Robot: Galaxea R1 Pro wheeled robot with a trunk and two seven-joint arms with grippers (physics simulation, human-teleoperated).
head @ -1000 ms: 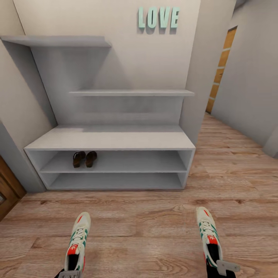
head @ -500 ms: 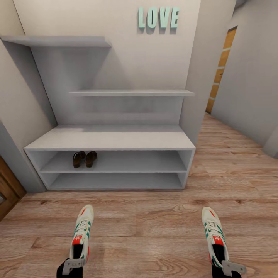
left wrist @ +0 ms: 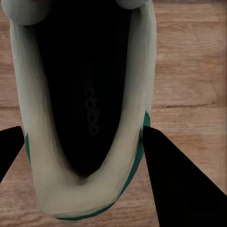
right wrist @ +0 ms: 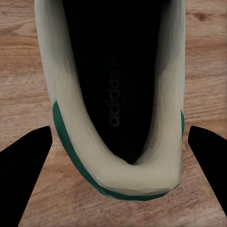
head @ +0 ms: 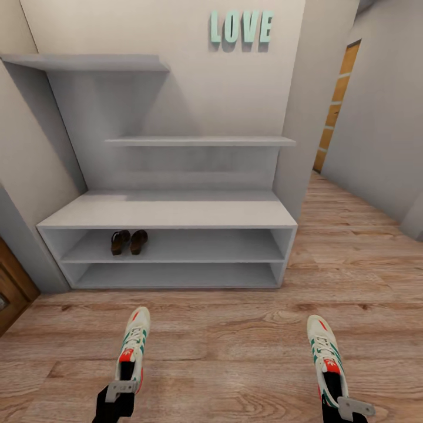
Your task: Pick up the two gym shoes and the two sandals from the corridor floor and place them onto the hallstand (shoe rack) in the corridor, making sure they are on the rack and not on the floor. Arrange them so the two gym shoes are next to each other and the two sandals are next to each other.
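Holding each gym shoe by its soft heel, my left tool [head: 120, 389] and right tool [head: 343, 404] looked closed on light, bendy shoes [head: 134, 346].

Mint-green letters [head: 241, 26] spelling LOVE hang high on the pale wall [head: 176, 29]. A wooden door [head: 336, 100] stands at the far right of the corridor. Part of another brown door [head: 10, 288] shows at the left edge.
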